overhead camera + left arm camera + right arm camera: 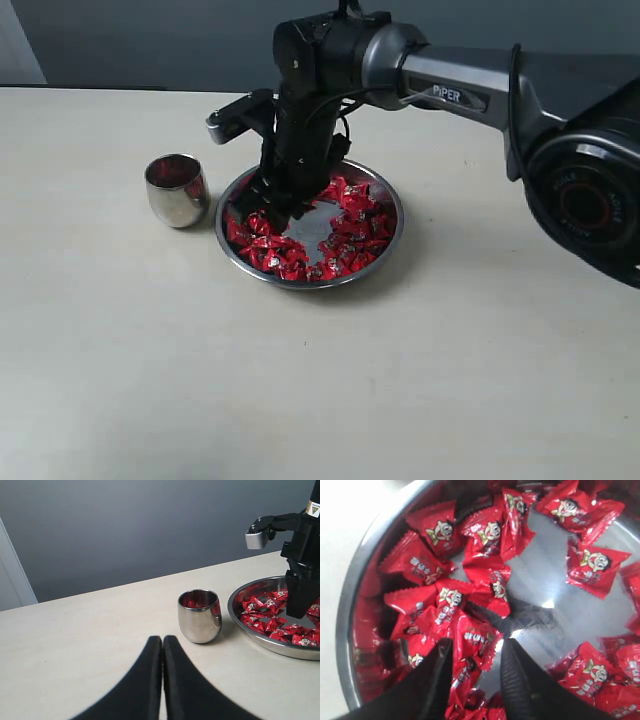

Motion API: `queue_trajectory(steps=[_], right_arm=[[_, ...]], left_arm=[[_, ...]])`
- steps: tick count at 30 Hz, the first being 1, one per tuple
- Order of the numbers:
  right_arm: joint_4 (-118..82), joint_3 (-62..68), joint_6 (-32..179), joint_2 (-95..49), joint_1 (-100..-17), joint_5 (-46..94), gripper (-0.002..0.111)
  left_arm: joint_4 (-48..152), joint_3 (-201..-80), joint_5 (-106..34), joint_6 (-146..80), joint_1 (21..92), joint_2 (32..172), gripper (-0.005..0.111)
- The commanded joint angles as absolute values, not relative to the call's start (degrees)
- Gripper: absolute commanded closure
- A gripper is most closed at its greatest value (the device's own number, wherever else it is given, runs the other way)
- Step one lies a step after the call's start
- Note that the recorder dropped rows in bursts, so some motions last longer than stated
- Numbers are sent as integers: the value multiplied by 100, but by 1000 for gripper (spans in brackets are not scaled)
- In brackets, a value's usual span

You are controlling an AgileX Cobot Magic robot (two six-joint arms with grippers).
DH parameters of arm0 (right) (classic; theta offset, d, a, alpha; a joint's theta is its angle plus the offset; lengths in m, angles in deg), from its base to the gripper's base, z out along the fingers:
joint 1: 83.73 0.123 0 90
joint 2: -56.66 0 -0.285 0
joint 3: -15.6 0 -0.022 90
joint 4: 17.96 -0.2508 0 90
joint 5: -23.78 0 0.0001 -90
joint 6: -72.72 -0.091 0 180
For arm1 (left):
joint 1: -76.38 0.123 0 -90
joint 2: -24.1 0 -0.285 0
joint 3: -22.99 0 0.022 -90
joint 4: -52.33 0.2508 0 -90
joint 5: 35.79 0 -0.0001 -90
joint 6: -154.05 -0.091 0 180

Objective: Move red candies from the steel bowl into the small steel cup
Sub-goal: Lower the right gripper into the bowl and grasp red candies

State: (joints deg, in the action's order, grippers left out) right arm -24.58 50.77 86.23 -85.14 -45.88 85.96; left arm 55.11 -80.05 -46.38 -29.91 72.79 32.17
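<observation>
The steel bowl sits mid-table with many red candies ringing its bare bottom. My right gripper reaches down into the bowl's left side. In the right wrist view its jaws stand apart just above the pile, with one red candy lying between the fingertips, not pinched. The small steel cup stands upright just left of the bowl, with red showing inside. My left gripper is shut and empty, well above the table a short way from the cup. It does not show in the exterior view.
The right arm's grey forearm and its elbow joint fill the exterior view's upper right. Bare beige tabletop lies in front of the bowl and cup. A grey wall stands behind the table.
</observation>
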Motion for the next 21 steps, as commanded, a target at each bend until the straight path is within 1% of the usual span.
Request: queue_trajectory(steps=[1, 4, 21], right_arm=[[-2422, 5064, 8594, -8529, -4604, 8865, 75], [-2432, 5064, 8594, -8557, -4604, 9141, 75], [-2610, 5064, 8594, -8608, -4604, 9237, 75]], left_arm=[[5479, -7979, -4609, -2980, 7282, 3189, 105], [5479, -7979, -4609, -2980, 7282, 3189, 105], [5479, -7979, -4622, -2980, 7282, 3189, 105]])
